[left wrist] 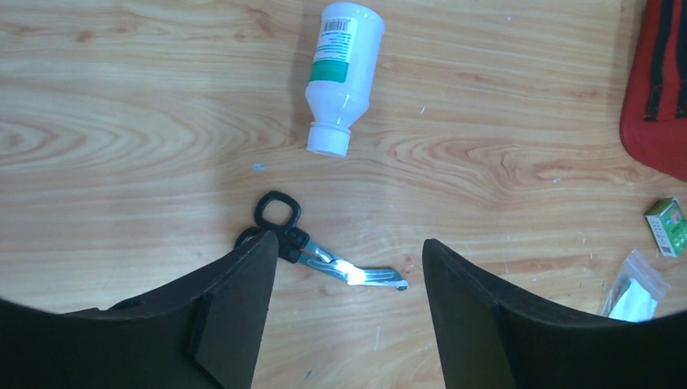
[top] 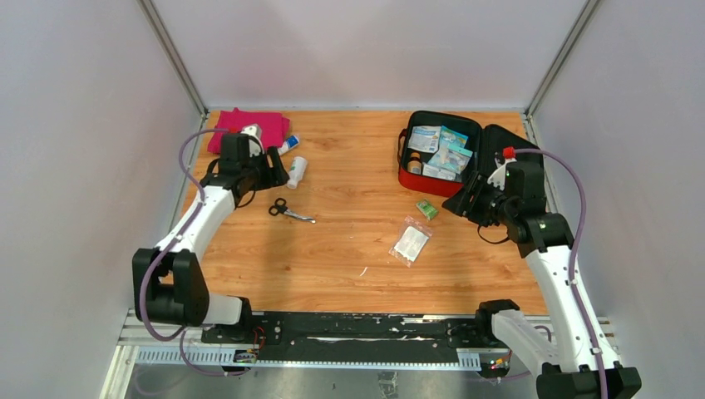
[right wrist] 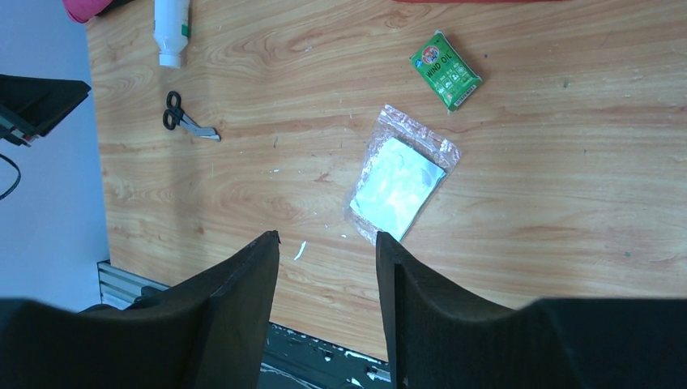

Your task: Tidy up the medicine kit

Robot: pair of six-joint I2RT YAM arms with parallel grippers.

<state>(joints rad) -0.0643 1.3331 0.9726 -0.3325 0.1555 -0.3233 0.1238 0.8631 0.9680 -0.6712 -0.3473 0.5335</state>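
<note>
While right gripper (top: pixel 461 202) hovers (jaws apart), medicine kit (top: pixel 420 181) lies beside

The small green packet (right wrist: pixel 445 69) reads "WIND OIL" in white letters (the finer print beneath is too small to read). The white bottle (left wrist: pixel 340 69) carries a barcode and a green label, its wording illegible.

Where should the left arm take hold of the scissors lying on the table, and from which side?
Probably the black neck just behind the pivot of the scissors, coming straight down from above. They lie flat and closed, so the thin blades offer little to pinch. The neck looks thicker and narrow enough for the left gripper to set its open fingers across it.
</note>
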